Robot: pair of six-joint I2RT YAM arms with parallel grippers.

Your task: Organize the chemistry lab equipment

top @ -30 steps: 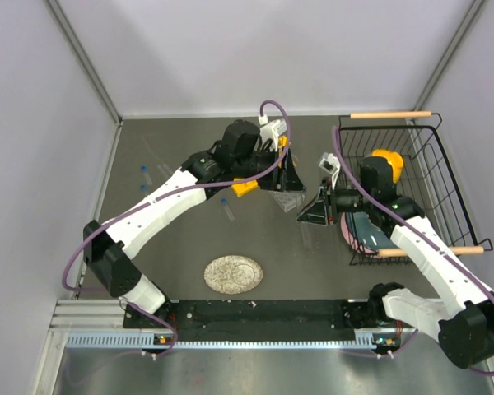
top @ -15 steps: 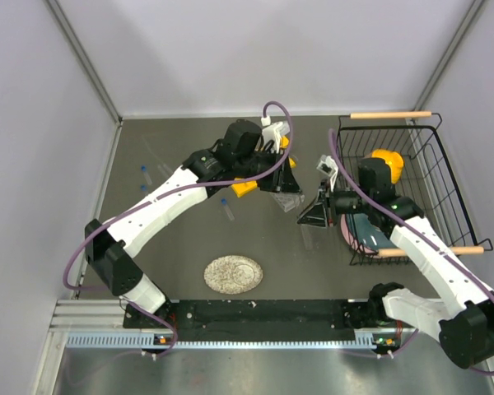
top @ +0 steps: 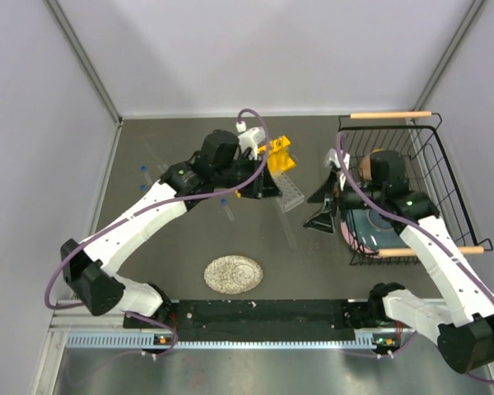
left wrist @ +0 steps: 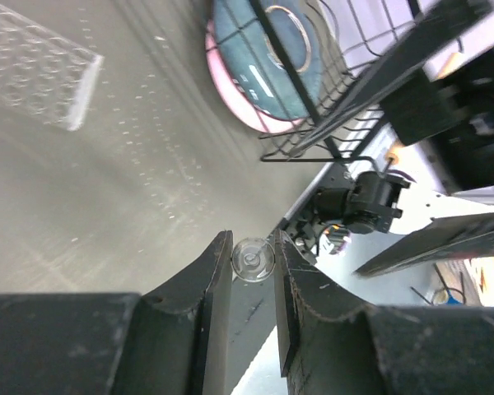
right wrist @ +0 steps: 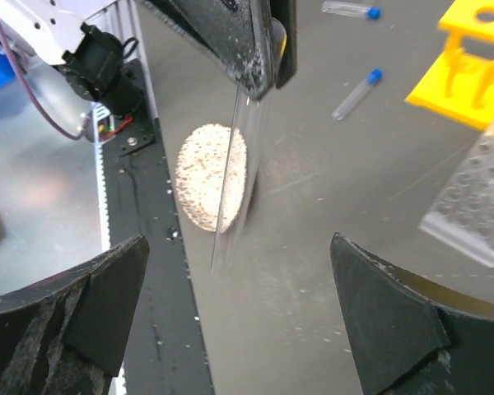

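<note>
One yellow rack point(top: 278, 153), one gridded rack point(top: 291, 192), one glass tube point(left wrist: 253, 259), three vials point(right wrist: 356, 95).

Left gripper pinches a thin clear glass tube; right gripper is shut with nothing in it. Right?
Not quite. The left gripper does pinch the glass tube, but the right gripper is open with nothing in it; the right wrist view shows its jaws spread wide.

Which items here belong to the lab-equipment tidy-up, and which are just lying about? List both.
Job: yellow test-tube rack, clear gridded rack, glass tube in the left gripper, blue-capped vials.
Lying about: speckled grey plate, black wire basket, bowls inside it.
</note>
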